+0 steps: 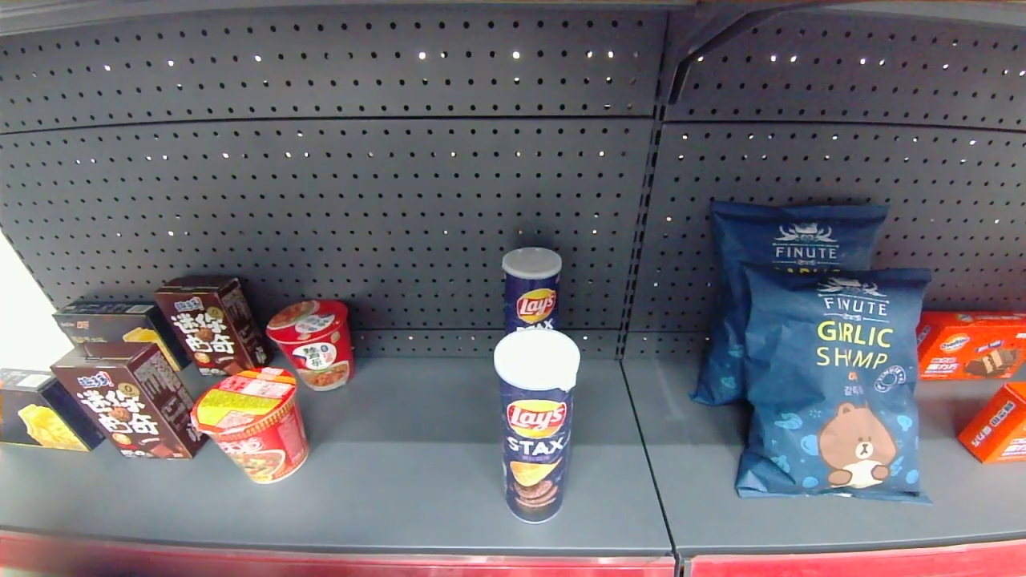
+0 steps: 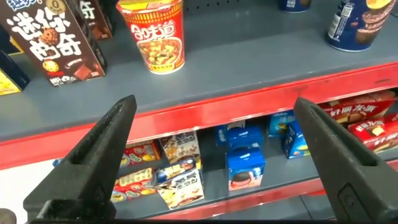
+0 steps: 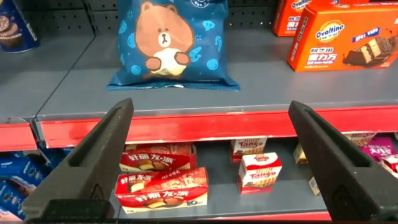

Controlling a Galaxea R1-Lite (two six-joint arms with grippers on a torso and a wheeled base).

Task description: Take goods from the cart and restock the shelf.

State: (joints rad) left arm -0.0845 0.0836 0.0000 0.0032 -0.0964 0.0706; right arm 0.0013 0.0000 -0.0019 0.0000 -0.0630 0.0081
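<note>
On the grey shelf [image 1: 417, 465] stand two blue chip cans, one at the front [image 1: 535, 425] and one behind it [image 1: 531, 290]. Left of them are two red noodle cups [image 1: 252, 425] [image 1: 313, 343] and dark brown cookie boxes [image 1: 128, 401]. To the right lean two blue shrimp-chip bags [image 1: 834, 385]. My left gripper [image 2: 211, 162] is open, in front of the shelf's red edge [image 2: 205, 102], below the front noodle cup [image 2: 155, 34]. My right gripper [image 3: 211, 162] is open too, in front of the shelf edge below the bear bag [image 3: 171, 40]. Neither holds anything.
Orange boxes [image 1: 970, 344] sit at the shelf's far right, also seen from the right wrist [image 3: 342, 34]. Dark boxes with yellow pictures [image 1: 40, 413] sit at far left. A lower shelf holds small snack boxes [image 2: 242, 165] [image 3: 161, 180]. Free shelf room lies between cups and cans.
</note>
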